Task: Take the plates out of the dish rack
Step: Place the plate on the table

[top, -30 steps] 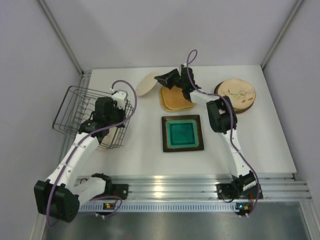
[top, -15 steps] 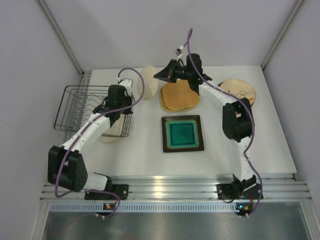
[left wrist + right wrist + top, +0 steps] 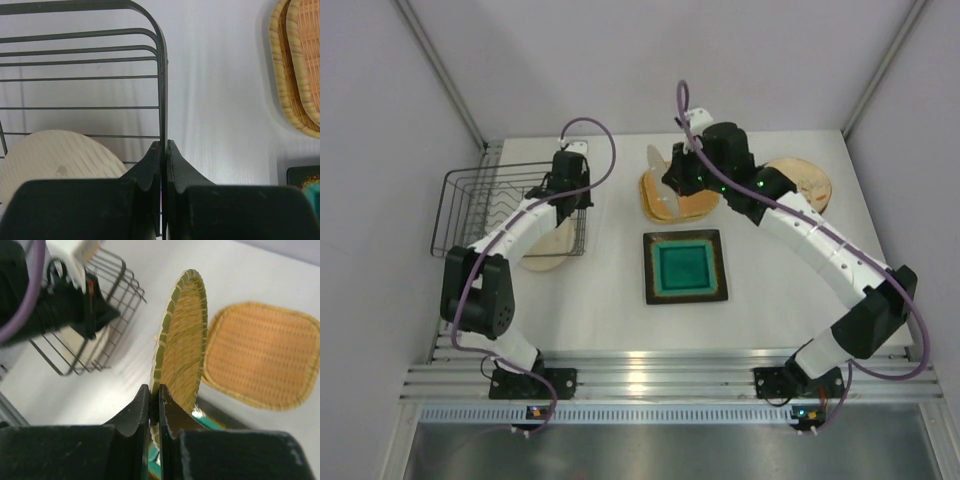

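Top: dish rack sits at the table's left edge, my left gripper at its right rim. At least six plates in view. Near edge is open.
Left wrist: I'm clenched on the rack's rim wire.
Right wrist: my right gripper grasps one woven plate, held on edge. A second woven plate lies flat.

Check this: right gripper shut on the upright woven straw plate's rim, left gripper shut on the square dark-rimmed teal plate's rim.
One error: the left wrist view shows the left gripper shut on the rim wire of the dark metal wire dish rack, not on the square teal plate. The rest stands.
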Robot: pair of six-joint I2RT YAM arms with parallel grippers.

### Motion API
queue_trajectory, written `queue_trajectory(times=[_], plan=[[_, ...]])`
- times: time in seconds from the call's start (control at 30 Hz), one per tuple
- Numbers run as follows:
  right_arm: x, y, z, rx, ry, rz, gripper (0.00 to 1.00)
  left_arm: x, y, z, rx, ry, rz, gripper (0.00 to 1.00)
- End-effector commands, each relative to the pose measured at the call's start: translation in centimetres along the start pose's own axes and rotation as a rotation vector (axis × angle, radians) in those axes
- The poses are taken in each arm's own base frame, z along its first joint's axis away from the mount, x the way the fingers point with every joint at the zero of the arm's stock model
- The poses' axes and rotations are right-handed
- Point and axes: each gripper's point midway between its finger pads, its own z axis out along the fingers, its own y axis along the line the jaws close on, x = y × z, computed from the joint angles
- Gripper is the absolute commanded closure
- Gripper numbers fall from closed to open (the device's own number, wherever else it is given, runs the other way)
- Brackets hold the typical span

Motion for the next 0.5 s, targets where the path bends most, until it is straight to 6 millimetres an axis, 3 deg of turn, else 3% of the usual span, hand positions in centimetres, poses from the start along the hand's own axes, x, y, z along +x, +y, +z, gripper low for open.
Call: queue_trajectory(times=[0.0,0.03,0.17,0.3,0.47], plan=[[4.2,-3.3,-1.9,0.241,0.117,-0.140,1.00,-0.4,3.8,2.0,-0.118,0.008,-0.092,1.00],[4.7,-2.7,-2.5,0.246,0.119,-0.164,1.00,-0.9,3.6,2.1,-0.108,0.001,-0.098,1.00],[6.8,-3.7,-3.4,0.353,0.152,-0.201,1.00,-0.9,3.1,3.3,-0.091,0.009,-0.115,1.00],[6.3,-4.4,-3.4,0.420,0.135,-0.258,1.00,-1.1,2.6,3.6,-0.070,0.002,-0.132,1.00],[5.1,-5.2,-1.6,0.485,0.144,-0.375,1.00,-0.6,2.9,3.4,-0.088,0.005,-0.145,1.00]])
